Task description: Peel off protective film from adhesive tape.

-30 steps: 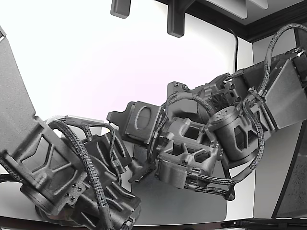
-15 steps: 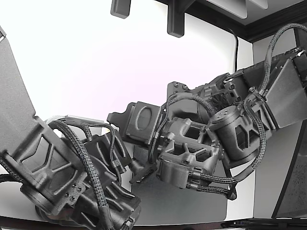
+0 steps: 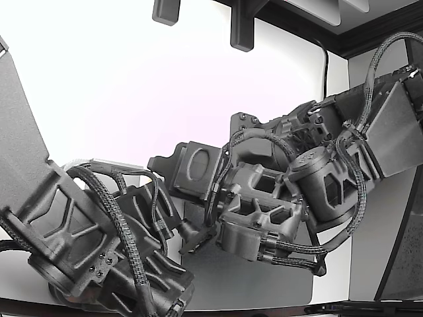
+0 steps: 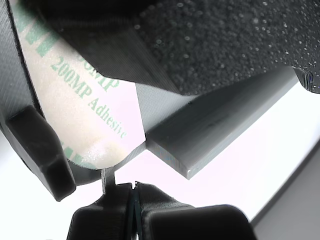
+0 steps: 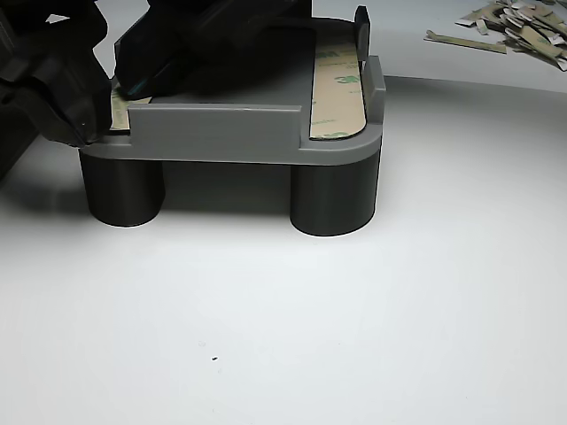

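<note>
Two tape strips lay on the grey fixture point(image 5: 221, 133) on the white worktop point(image 5: 354, 319), long axes running near to far: one strip point(image 5: 338, 84) along the other view's right edge, the second strip point(image 5: 120, 108) at its left under the tool point(image 5: 106, 93). The arm point(image 3: 258, 211) reached low across the fixture, the tool's tips pressed together on that film's point(image 4: 85, 125) rounded near end. Peeled scraps point(image 5: 518, 27) lay piled far right.

Bright, even light washes the white table point(image 5: 354, 310) almost blank. Soft shadows pool under the grey fixture point(image 5: 239, 133). The wrist view is sharp up close.
</note>
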